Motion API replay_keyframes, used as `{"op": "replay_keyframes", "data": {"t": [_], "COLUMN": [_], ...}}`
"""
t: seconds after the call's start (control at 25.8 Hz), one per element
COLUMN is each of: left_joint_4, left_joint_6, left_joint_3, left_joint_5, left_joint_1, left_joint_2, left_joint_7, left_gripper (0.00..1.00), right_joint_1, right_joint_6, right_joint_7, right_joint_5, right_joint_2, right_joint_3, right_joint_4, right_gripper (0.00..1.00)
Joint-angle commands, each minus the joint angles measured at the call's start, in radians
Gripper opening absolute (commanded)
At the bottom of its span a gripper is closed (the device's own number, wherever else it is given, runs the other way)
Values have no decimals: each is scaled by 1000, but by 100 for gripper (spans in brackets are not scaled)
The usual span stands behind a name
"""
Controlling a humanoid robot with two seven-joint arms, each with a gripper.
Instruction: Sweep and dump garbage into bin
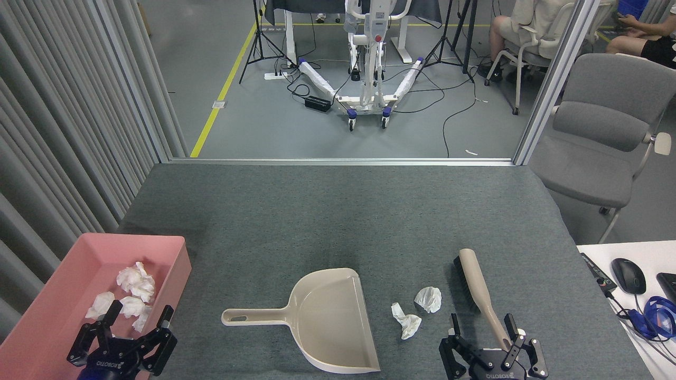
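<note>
Black, both grippers sit at the near edge of the grey felt table [338,211]. The left gripper [138,320] is spread wide and holds nothing; its fingers hang over the near right corner of the pink bin [174,264]. Just beyond them, inside the bin, lie several white wads [134,282]. The right gripper [481,330] has its fingers on either side of the handle of the beige brush [478,285]; whether they press on it I cannot tell. The brush runs away from the gripper, its dark bristles facing left. Two more wads, the loose garbage [428,298], lie on the felt left of the brush, between it and the beige dustpan [330,316], whose open mouth faces them.
</note>
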Motion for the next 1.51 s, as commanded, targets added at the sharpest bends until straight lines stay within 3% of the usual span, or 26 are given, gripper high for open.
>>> {"op": "replay_keyframes", "data": {"t": [0.0,1.2,1.47], "left_joint_4": [1,38,24], "left_joint_6": [7,-13,-11], "left_joint_3": [-2,1,1], "left_joint_5": [0,2,2], "left_joint_1": [6,-17,-17], "left_joint_2": [1,-1,-1], "left_joint_7": [2,-1,-3], "left_gripper": [100,100,100], "right_joint_1": [11,-5,7], "right_joint_6": [-2,-5,-33], "right_joint_7": [-11,-18,-45], "right_joint_5": [-1,-1,-7], "right_joint_2": [5,-3,-15], "right_joint_3": [1,-11,-90], "right_joint_4": [-2,17,29], "right_gripper": [98,98,98]}}
